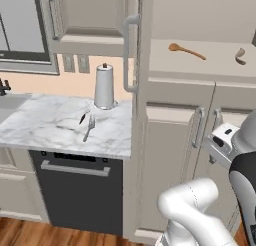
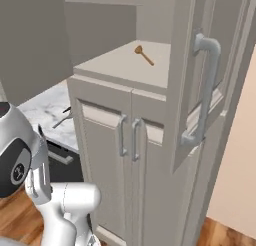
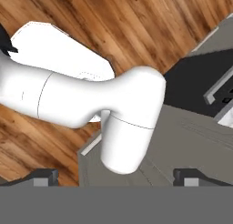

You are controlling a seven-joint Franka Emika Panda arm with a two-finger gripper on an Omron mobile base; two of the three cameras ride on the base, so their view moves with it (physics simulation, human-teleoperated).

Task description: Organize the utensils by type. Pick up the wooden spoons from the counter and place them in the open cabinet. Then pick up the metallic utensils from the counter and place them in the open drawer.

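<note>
Two wooden spoons (image 1: 186,51) on cabinet (image 1: 200,65) shelf

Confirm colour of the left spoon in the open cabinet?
Orange-brown wooden spoon, clearest in the left base view.

We see the orange-brown wooden spoon (image 1: 186,51) lying flat on the open cabinet's shelf (image 1: 210,67); the silver fork (image 1: 89,128) and black-handled utensil (image 1: 82,118) lie on the marble counter (image 1: 45,122).

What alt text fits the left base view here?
Two wooden spoons lie in the open cabinet. On the marble counter to its left, a silver fork and a black-handled utensil lie before a paper-towel roll.
</note>
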